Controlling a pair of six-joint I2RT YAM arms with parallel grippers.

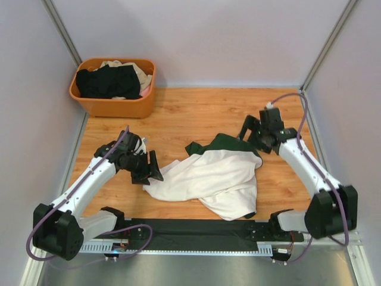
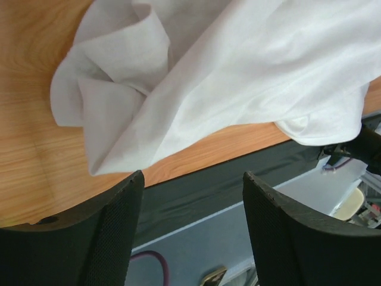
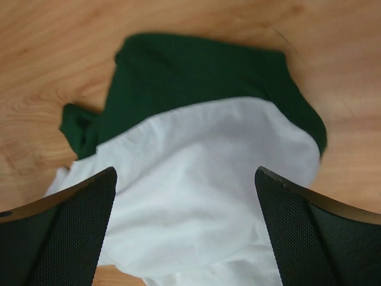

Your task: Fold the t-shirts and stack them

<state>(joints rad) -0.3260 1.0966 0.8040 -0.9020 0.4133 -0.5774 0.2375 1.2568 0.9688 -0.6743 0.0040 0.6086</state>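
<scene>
A white t-shirt with dark green sleeves lies crumpled in the middle of the wooden table; no print shows. Its white cloth fills the left wrist view, and its white body and green sleeve fill the right wrist view. My left gripper is open and empty, just left of the shirt's lower left corner. My right gripper is open and empty, just right of the green sleeve at the shirt's upper right. More shirts, black and beige, lie heaped in the basket.
An orange plastic basket stands at the far left corner. A black strip and a metal rail run along the near table edge between the arm bases. Grey walls close in the left, back and right.
</scene>
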